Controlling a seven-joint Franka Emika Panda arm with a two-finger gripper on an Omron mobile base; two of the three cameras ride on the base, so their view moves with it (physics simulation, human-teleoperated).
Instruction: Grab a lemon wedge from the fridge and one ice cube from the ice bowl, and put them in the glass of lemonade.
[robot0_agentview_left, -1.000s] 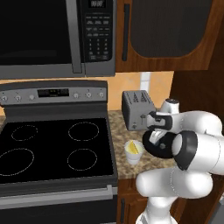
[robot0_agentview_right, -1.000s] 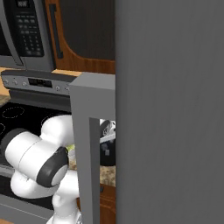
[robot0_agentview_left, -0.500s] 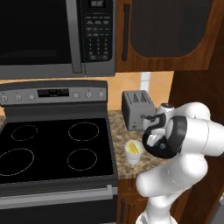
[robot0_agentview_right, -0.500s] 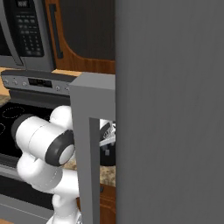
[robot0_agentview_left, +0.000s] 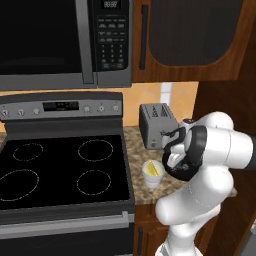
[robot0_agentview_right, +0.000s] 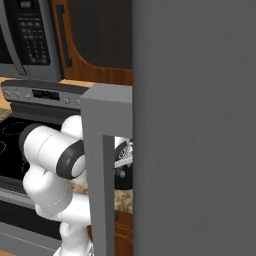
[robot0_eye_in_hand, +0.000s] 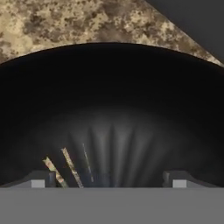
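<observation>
The ice bowl (robot0_eye_in_hand: 109, 96), wide and black, lies right under my gripper (robot0_eye_in_hand: 111, 179) in the hand view. My two fingertips (robot0_eye_in_hand: 43, 178) stand far apart at the bowl's near side, open with nothing between them. Thin pale streaks (robot0_eye_in_hand: 70, 168) show low in the bowl; I cannot make out an ice cube. The glass of lemonade (robot0_agentview_left: 152, 174) stands on the counter left of my arm, and its top is yellow. That yellow is the lemon wedge. The fridge (robot0_agentview_right: 195, 125) stands with a door (robot0_agentview_right: 105, 165) swung open.
A silver toaster (robot0_agentview_left: 157, 125) stands behind the glass. Left of the speckled counter (robot0_agentview_left: 142, 192) lies a black stove top (robot0_agentview_left: 60, 170), under a microwave (robot0_agentview_left: 65, 40). The open fridge door hides most of my hand (robot0_agentview_right: 123, 151) in the right base view.
My arm's elbow has swung to the left and upward in the left base view while the hand stays low over the bowl. The glass and toaster have not moved.
</observation>
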